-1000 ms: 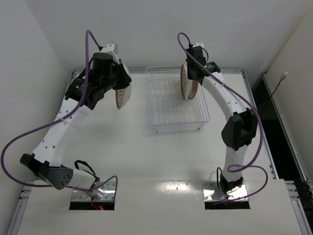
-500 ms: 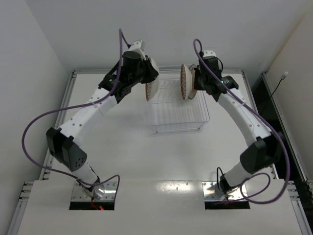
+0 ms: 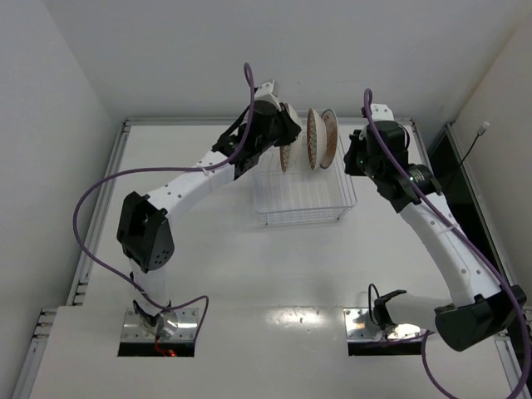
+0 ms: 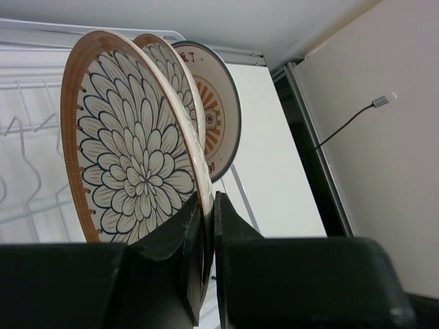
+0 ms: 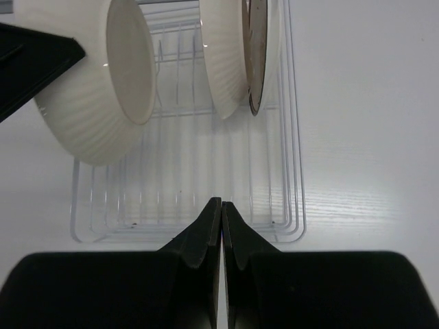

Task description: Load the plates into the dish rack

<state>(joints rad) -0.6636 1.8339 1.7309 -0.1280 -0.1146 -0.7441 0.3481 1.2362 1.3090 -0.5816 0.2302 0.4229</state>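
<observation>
We judge this to be the final step of loading: the left arm (image 3: 191,179) reaches across the counter (image 3: 249,274), its jaws clamped on the rim of a brown-rimmed petal plate (image 4: 130,171), which it holds on edge over the far end of the dish rack (image 3: 303,199). We cannot tell whether the plate's lower edge touches the wires yet. Just right of it stand the other two plates, upright and close together at the far right of the rack: a second petal plate (image 4: 175,65), and beyond it the white sunburst plate (image 4: 216,116). The right arm (image 3: 432,224) hangs near the rack's right side, apart from every plate, its jaws pressed together on nothing.

By our reading, the next move calls for lowering the held plate straight down into a free divider slot left of its twin. It must stay upright so the rims do not knock, and the jaws should part only once the wires carry it.

We count three plates, two petal and one sunburst, plus one wire rack and two arms
</observation>
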